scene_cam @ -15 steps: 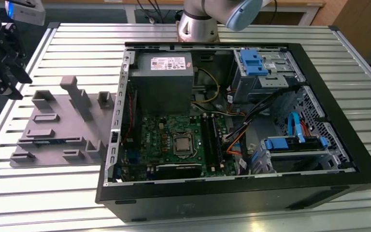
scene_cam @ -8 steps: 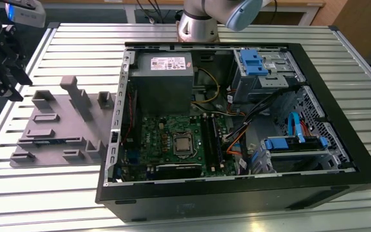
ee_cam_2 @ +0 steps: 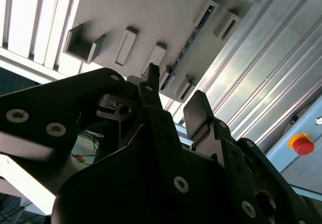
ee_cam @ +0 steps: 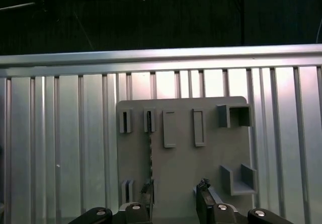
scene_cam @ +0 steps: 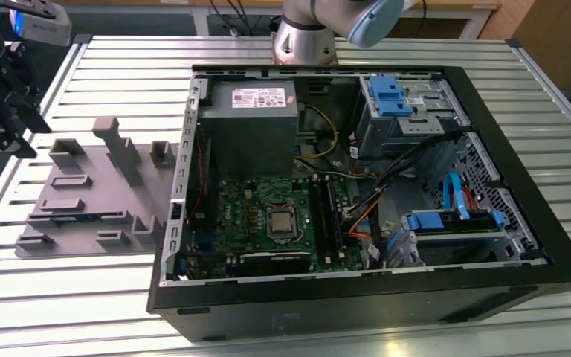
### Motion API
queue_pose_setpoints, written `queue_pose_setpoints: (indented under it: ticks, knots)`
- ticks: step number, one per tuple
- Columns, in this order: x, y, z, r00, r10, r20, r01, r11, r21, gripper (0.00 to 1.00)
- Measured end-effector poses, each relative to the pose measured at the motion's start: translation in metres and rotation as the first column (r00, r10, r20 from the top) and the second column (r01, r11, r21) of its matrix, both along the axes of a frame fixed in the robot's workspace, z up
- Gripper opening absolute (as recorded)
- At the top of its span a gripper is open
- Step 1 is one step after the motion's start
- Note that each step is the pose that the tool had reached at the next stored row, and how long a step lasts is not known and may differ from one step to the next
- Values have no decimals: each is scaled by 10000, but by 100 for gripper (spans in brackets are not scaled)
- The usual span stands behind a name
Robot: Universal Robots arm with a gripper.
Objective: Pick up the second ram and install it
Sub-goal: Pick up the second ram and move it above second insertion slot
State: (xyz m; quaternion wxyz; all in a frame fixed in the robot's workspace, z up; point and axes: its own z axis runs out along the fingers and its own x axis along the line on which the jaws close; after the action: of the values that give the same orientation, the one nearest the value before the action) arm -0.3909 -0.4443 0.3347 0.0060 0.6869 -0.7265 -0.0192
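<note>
Slatted metal table [ee_cam: 65,148], jaws partly open, empty

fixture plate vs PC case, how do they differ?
The fixture plate is grey; the PC case is black. The plate is low, with small blocks standing up; the case is a deep open box holding a motherboard and cables. Both lie on the slatted table.
</note>
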Motion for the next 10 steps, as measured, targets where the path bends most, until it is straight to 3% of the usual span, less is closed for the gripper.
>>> queue_pose_setpoints:
  ticks: [10]
  knots:
    - [0,-8,-37,10000,13,0,-13,10000,-1,47]
